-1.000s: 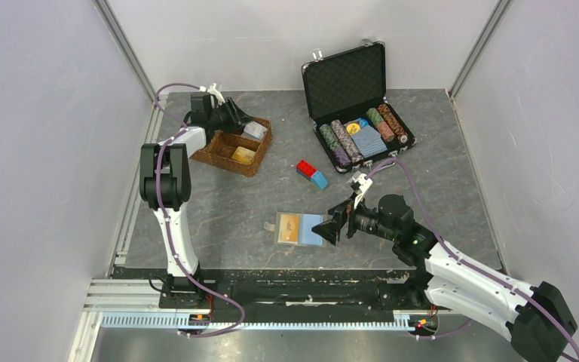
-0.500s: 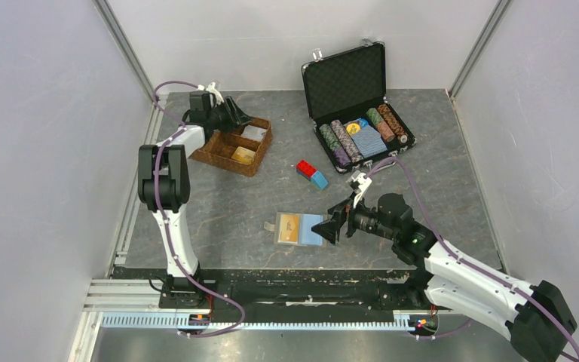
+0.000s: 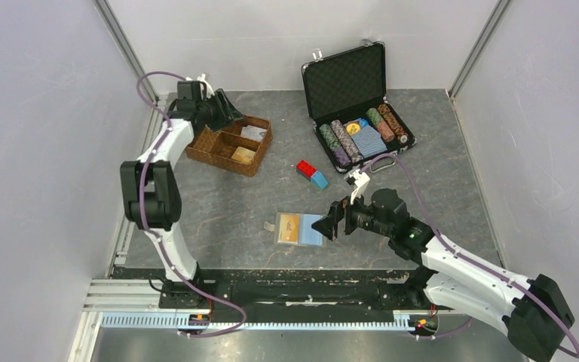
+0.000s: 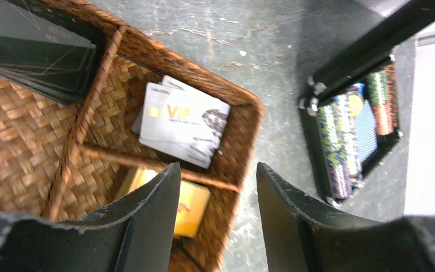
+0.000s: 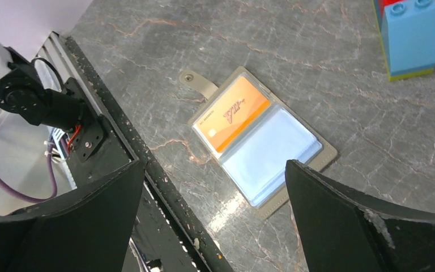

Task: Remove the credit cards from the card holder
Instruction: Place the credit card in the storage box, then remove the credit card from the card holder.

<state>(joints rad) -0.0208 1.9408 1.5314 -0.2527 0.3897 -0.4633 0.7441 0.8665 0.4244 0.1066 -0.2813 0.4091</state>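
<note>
- Left arm had drawn back toward the far-left corner over the last second, and the left gripper (image 4: 215, 170) had widened: jaws spread, empty.
- Wicker tray (image 4: 243, 107) lay below it, with a silver VIP card (image 4: 184, 124) just beyond the tips and a yellow card (image 4: 190, 201) under them.
- Right gripper (image 5: 214, 164) had barely shifted: jaws spread wide, nothing held.
- Card holder (image 5: 204, 86) lay open directly beneath the right fingers, with the orange card (image 5: 235, 116) and light blue card (image 5: 272, 161) still in their slots.
- Judged step: reaching for the next card.
- Next move likely calls for descending, pinching a card edge and sliding it out; the holder may drag along.
</note>
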